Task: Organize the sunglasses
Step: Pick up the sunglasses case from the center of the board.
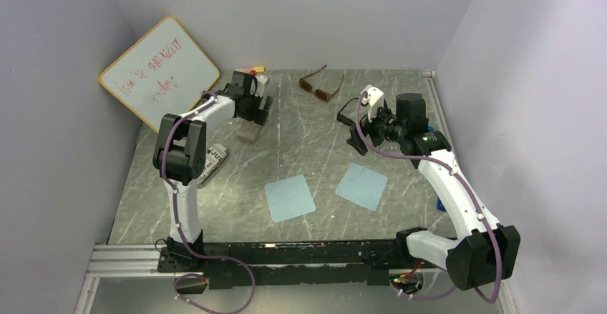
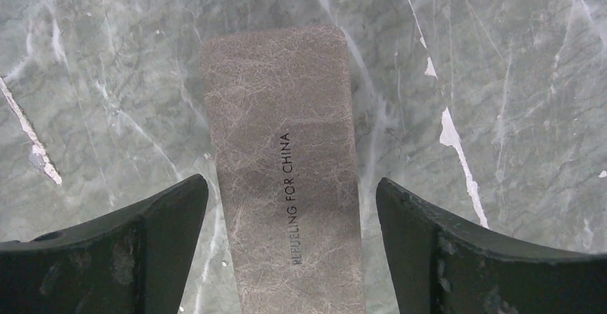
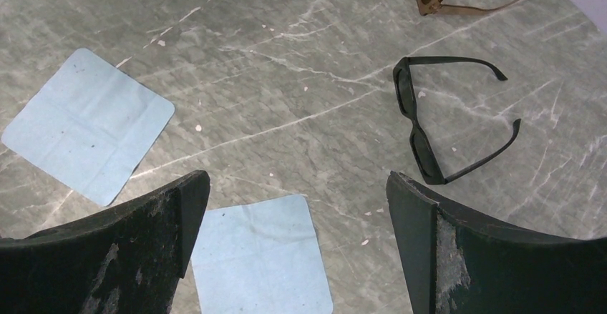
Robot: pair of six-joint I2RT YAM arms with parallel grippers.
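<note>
The left arm is seen reaching forward from its base, folded sharply at the elbow, with the left gripper [image 1: 254, 108] pointed down over the brown case [image 1: 248, 132] at the back left of the table [image 1: 308, 149]. In the left wrist view its jaws are spread wide, 1 on each side of the case, with bare table showing in both gaps. Lettering along the case can be read only in this view.

The right arm is extended forward and inward, and the right gripper [image 3: 297, 185] is held above the table with its jaws fully apart and nothing between them. The black sunglasses [image 3: 419, 131] are mostly hidden behind that gripper from above. The right wrist view shows them whole, temples unfolded, flat on the table beyond the right finger. The brown sunglasses [image 1: 320, 85] lie farther back, apart from the black pair. 2 blue cloths [image 3: 89, 124] lie near the front. A grey pouch [image 1: 212, 162] and a whiteboard [image 1: 159, 72] are shown only from above.
</note>
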